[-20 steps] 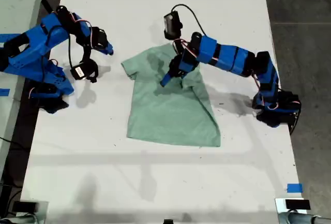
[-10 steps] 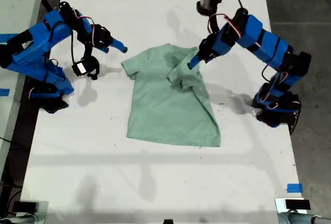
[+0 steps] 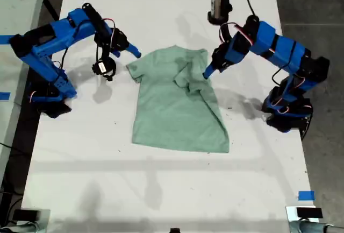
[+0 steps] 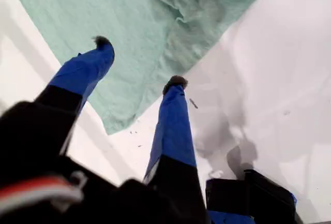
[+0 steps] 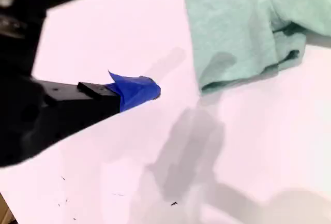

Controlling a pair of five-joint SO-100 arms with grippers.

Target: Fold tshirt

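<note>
From the near edge of the worktop (image 3: 161, 190), the first thing met is the straight hem of the tshirt (image 3: 177, 109). The shirt lies roughly in the middle of the surface, hem toward the nearer end and collar toward the farther one. The lower body is flat and open, with no fold across it.

Higher up, the sleeve on the exterior view's right has been turned in over the chest and sits there as a rumpled flap. The opposite sleeve lies spread out flat. I would judge the job to be in its early part. One sleeve is in, roughly. The other sleeve and the folds of the body are not yet done.

The first end effector (image 4: 139, 61) hangs over the shirt's edge beside that rumpled flap. Its jaws are spread wide and nothing is between them. One tip is above cloth and the other is near the border of cloth and bare worktop.

The second end effector (image 3: 134, 54) is just off the outspread sleeve, over bare surface and apart from the cloth. Only one blue tip shows clearly, but its jaws are open.
</note>
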